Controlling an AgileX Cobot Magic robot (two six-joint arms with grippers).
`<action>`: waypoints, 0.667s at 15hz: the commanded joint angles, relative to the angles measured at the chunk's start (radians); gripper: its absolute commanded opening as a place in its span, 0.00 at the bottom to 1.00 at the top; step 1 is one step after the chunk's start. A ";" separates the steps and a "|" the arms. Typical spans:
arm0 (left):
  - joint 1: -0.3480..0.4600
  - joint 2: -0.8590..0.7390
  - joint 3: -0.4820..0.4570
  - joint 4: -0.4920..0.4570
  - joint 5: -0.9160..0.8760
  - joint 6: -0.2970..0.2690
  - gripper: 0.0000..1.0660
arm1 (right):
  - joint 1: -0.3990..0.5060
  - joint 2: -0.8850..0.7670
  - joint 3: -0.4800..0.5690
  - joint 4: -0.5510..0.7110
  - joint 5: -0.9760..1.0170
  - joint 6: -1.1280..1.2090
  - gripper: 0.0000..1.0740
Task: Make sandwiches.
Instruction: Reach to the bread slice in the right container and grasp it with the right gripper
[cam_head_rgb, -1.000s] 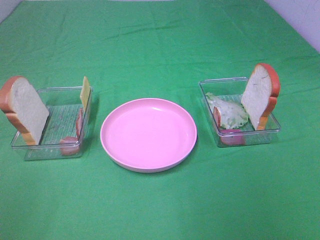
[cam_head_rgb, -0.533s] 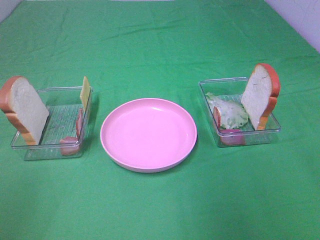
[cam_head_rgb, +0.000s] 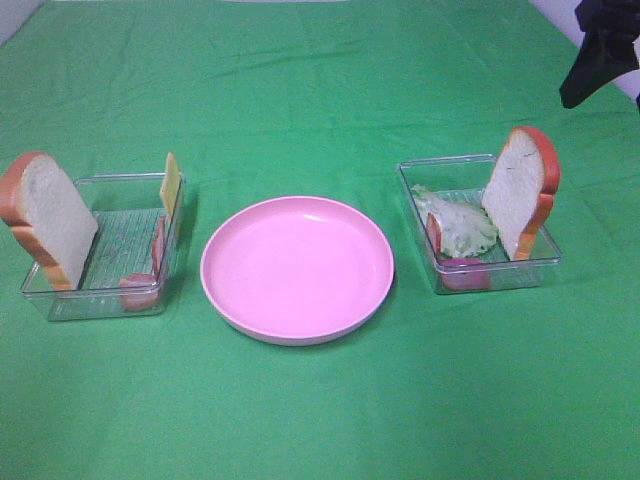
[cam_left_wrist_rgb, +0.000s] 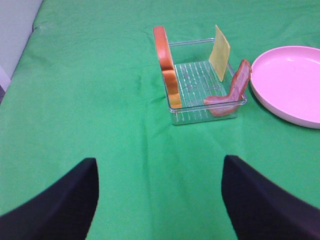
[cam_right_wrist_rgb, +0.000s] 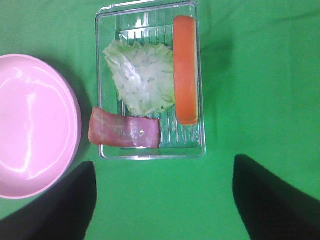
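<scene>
Two clear trays flank the pink plate (cam_head_rgb: 297, 268), which sits at the centre of the exterior high frame on the green cloth (cam_head_rgb: 320, 90). The sandwich parts lie unstacked, split between the trays. The left tray (cam_head_rgb: 122, 178), at the middle left of the frame, holds the left bread slice (cam_head_rgb: 48, 215) standing on edge at its outer side, white face toward the plate and orange-brown crust rising above the rim. The cheese slice (cam_head_rgb: 171, 185) stands upright in the far corner nearest the plate, and the left bacon strip (cam_head_rgb: 140, 290) curls in the near corner on that same side. The right tray (cam_head_rgb: 440, 160), at the middle right, holds the right bread slice (cam_head_rgb: 520, 195) upright along its outer side, the lettuce leaf (cam_head_rgb: 460, 228) flat on the floor beside it, and the right bacon strip (cam_head_rgb: 462, 272) across the near end, touching the lettuce. The left gripper (cam_left_wrist_rgb: 160, 200) hovers over the cloth, well apart from the left tray, its dark fingers (cam_left_wrist_rgb: 60, 200) spread wide with nothing between them. The right gripper (cam_right_wrist_rgb: 165, 200) looks down on the right tray from above, its fingers (cam_right_wrist_rgb: 270, 200) equally wide apart and holding nothing. A dark piece of the right arm (cam_head_rgb: 600, 50) shows in the upper right corner of the exterior frame, clear of the tray.
</scene>
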 joint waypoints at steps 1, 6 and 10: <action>0.005 -0.020 0.004 -0.003 -0.008 -0.001 0.63 | -0.004 0.144 -0.131 -0.006 0.054 -0.025 0.66; 0.005 -0.020 0.004 -0.003 -0.008 -0.001 0.63 | -0.004 0.287 -0.266 -0.014 0.070 -0.026 0.66; 0.005 -0.020 0.004 -0.003 -0.008 -0.001 0.63 | -0.004 0.411 -0.324 -0.013 0.068 -0.061 0.66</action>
